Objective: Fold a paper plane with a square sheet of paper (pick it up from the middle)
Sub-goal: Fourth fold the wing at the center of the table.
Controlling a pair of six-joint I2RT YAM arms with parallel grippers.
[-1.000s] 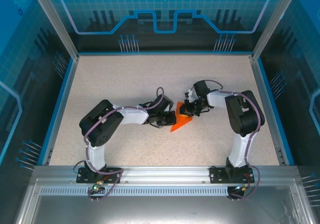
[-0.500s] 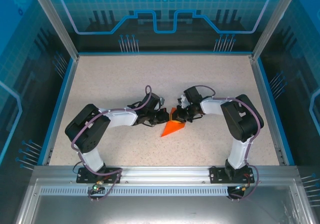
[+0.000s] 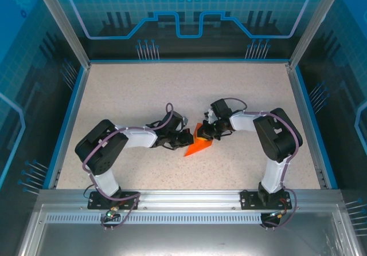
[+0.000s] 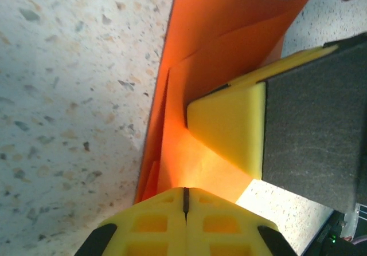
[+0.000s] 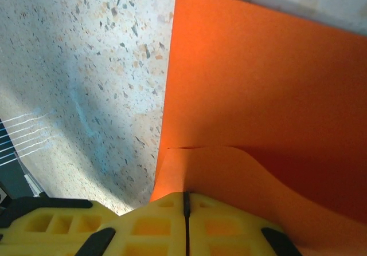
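The orange sheet of paper (image 3: 198,146) lies mid-table, folded into a pointed wedge with its tip toward the near left; it is a broad wedge rather than a slim paper plane. My left gripper (image 3: 187,137) is shut on its left edge, and in the left wrist view the paper (image 4: 218,55) runs out from the closed fingertips (image 4: 185,190). My right gripper (image 3: 206,133) is shut on the right side, where a raised curved layer of paper (image 5: 258,84) meets its fingertips (image 5: 186,194). One right finger (image 4: 229,130) rests on the paper just ahead of the left jaws.
The speckled tabletop (image 3: 143,95) is bounded by a blue rim (image 3: 71,118) and see-through walls. Both arms reach inward from their bases (image 3: 112,197) at the near edge, elbows out to the sides.
Over the last second both grippers and the paper shifted left and slightly nearer, and the left arm's elbow swung out to the left. Both jaws stayed shut.
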